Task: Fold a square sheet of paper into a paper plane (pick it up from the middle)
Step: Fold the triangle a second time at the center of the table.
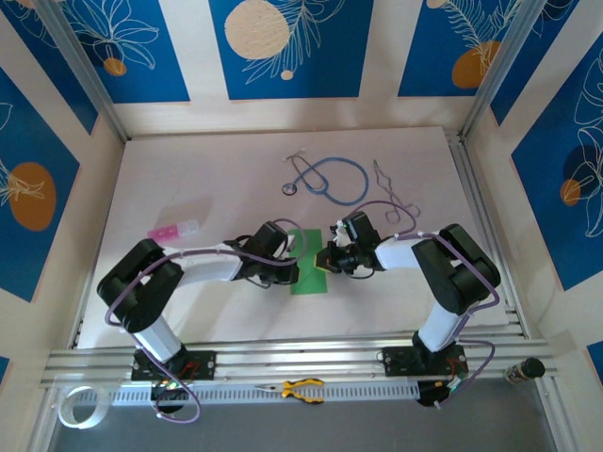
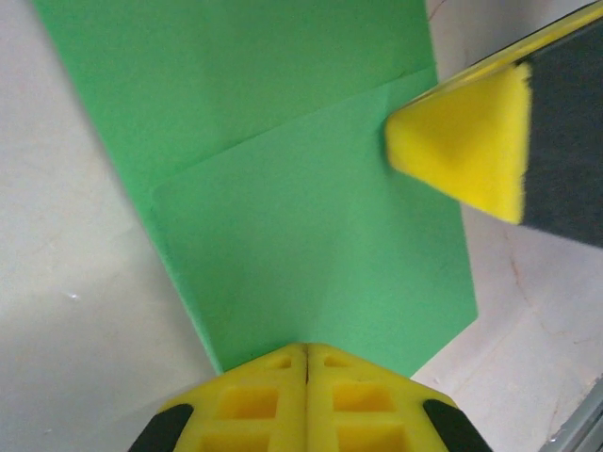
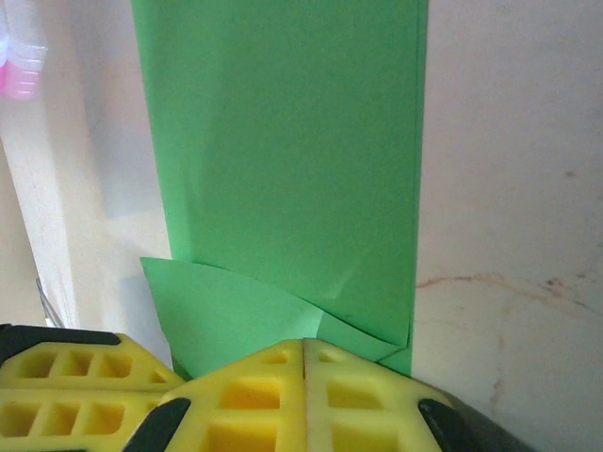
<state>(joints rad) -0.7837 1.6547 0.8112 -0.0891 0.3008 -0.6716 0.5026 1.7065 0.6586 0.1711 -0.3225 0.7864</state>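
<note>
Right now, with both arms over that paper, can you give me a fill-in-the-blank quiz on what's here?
1. The sheet of paper lying between the grippers is ____ in colour.
2. The left gripper and the right gripper both have their jaws ____.
3. The stethoscope at the table's far side has ____ tubing.
4. The pliers near the arm bases have ____ handles.
Missing words: green, shut, blue, yellow.
</note>
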